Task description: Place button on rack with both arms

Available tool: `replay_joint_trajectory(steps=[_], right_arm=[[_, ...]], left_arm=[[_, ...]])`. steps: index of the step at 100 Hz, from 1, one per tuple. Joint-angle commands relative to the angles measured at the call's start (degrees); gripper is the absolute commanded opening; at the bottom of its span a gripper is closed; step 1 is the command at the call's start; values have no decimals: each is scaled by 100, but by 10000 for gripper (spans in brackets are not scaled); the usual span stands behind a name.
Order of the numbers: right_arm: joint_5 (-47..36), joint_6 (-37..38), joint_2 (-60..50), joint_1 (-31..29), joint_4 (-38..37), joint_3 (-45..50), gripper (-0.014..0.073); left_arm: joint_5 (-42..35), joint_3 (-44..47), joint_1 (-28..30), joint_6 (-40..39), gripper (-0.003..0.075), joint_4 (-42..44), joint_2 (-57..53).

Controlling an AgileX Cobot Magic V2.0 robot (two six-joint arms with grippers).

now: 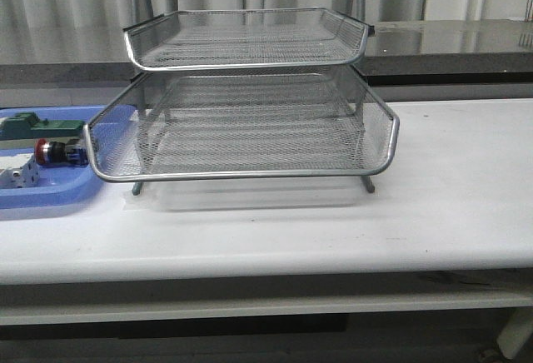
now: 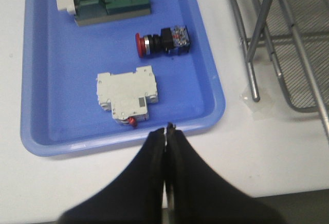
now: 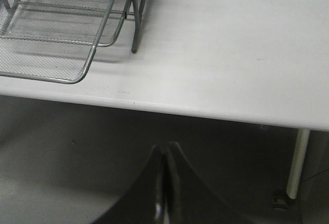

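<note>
The button (image 2: 163,41), with red cap, silver collar and black-and-blue body, lies on its side in the blue tray (image 2: 46,80); it also shows in the front view (image 1: 60,152) at the far left. The silver wire-mesh rack (image 1: 250,121) stands mid-table. My left gripper (image 2: 167,129) is shut and empty, over the tray's near rim, short of the button. My right gripper (image 3: 165,147) is shut and empty, off the table's front edge, below the rack's corner (image 3: 77,75). Neither gripper shows in the front view.
In the blue tray (image 1: 50,196) a green block (image 2: 110,3) lies beyond the button and a white block (image 2: 127,94) lies between the button and my left gripper. The rack's legs (image 2: 249,64) stand right of the tray. A table leg (image 3: 295,165) shows below the edge.
</note>
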Motion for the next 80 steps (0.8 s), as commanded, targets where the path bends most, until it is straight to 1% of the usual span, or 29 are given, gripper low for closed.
replay_joint_trajectory(steps=[1, 25, 33, 40, 45, 47, 52, 54, 55, 59, 66, 80], right_arm=[[-357, -3, 27, -35, -34, -144, -68], [-357, -3, 27, -35, -34, -144, -68], [-357, -3, 27, -35, -34, -144, -68], [-357, -3, 27, -35, -34, -144, -68], [-357, -3, 27, -35, -34, -144, -68], [-357, -3, 27, -35, -34, -144, -68], [-357, -3, 27, -35, -34, -144, -68], [-357, -3, 27, -35, -34, -144, -68], [-357, -3, 27, -35, -34, -144, -68], [-357, -3, 27, -35, -34, -144, -68], [-357, -3, 27, -35, -34, -144, -68], [-357, -3, 27, -35, -34, -144, -68]], left_arm=[[36, -380, -3, 59, -21, 0, 171], [514, -616, -3, 136, -16, 40, 636], [579, -615, -3, 136, 24, 40, 638], [582, -615, -3, 145, 115, 101, 638], [591, -615, -3, 145, 221, 152, 638], [596, -615, -3, 145, 251, 193, 638], [624, -615, -3, 145, 374, 274, 638], [629, -615, -3, 145, 402, 302, 638], [629, -615, -3, 145, 430, 301, 638], [589, -615, -3, 145, 502, 314, 638], [416, -615, -3, 145, 564, 327, 638], [243, -615, -3, 145, 566, 327, 638]])
